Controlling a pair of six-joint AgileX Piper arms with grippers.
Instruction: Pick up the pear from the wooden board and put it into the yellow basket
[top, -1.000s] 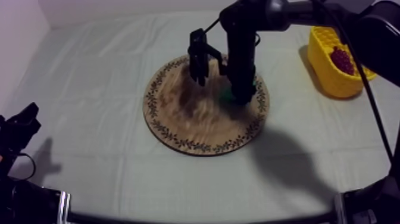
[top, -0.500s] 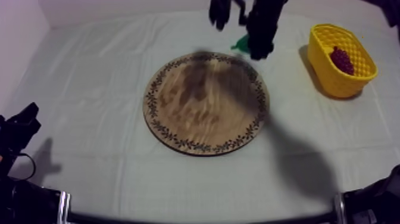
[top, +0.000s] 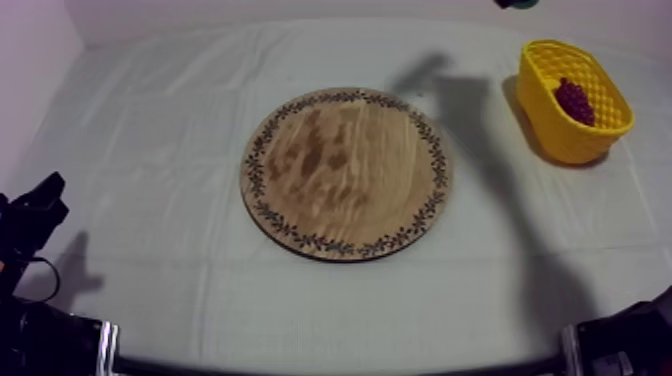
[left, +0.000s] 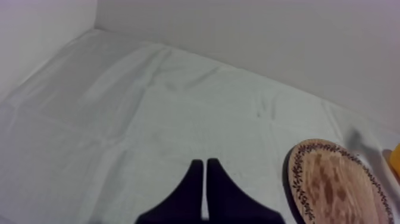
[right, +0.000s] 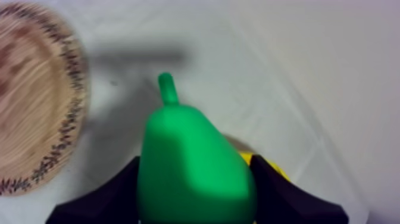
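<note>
The green pear (right: 193, 170) is off the table, with my right gripper (right: 195, 165) shut on it; a black finger (right: 113, 193) presses each side and the stem points away. Beneath it lie the grey-white cloth, the board's rim (right: 65, 101) to one side, and a sliver of the yellow basket (right: 263, 159) just behind the pear. In the top view the round wooden board (top: 345, 172) is bare at the table's centre. The yellow basket (top: 545, 105) stands at the far right. My left gripper (left: 205, 173) is shut on nothing over the cloth, resting low at the left (top: 38, 210).
A bunch of grapes (top: 574, 100) lies inside the basket. A small dark piece of my right arm (top: 512, 3) shows at the far edge, left of the basket. Its shadow falls between board and basket. The board (left: 333, 184) also lies beside my left gripper.
My right gripper lifted the pear off the board, then rose and moved toward the far right, almost leaving the top view. The left arm has not moved.
</note>
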